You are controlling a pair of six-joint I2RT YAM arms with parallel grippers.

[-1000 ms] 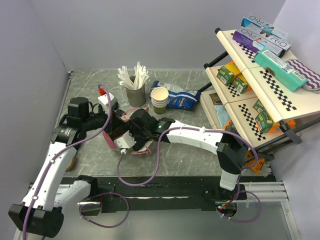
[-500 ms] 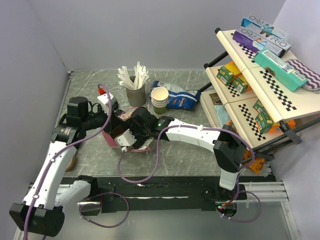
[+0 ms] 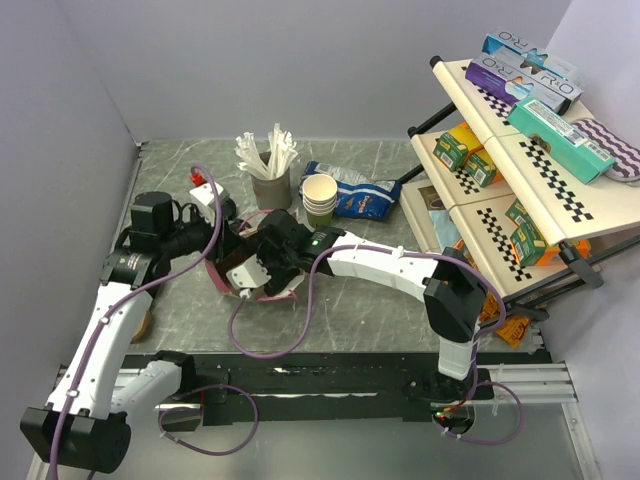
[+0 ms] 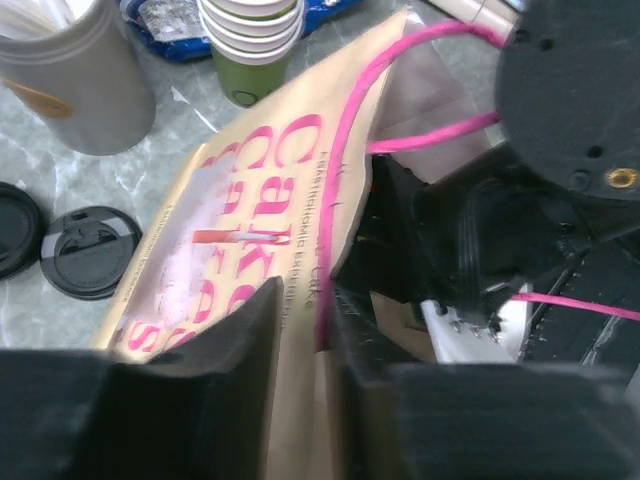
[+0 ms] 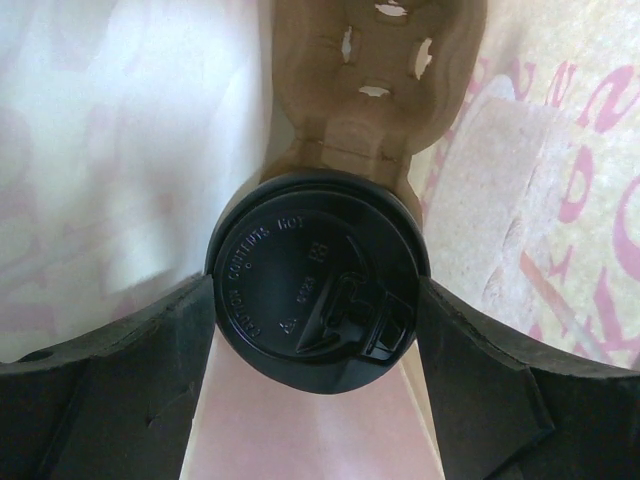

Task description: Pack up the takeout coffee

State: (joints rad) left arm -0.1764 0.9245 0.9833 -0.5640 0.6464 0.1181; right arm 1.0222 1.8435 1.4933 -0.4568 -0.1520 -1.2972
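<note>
Right gripper (image 5: 315, 325) is clamped on the coffee cup (image 5: 315, 270), fingers pressing both sides of its black lid. The cup is inside the paper bag (image 4: 250, 200), mid-table. Left gripper (image 4: 305, 330) is at the bag's rim, jaws parted a little, with rim and pink handle in the gap. Beyond the bag: loose black lid (image 4: 90, 250), stack of cream cups (image 4: 250, 30), grey holder (image 4: 70, 80) of white sticks, blue packet (image 3: 350, 190).

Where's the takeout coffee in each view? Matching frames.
Right wrist: takeout coffee dead centre, lid facing the camera, between the right pincer fingers, inside the paper bag.
Top external: not visible; the right arm covers the bag mouth.
Left wrist: not visible; bag exterior only.
Landmark: the pink-printed bag.
</note>
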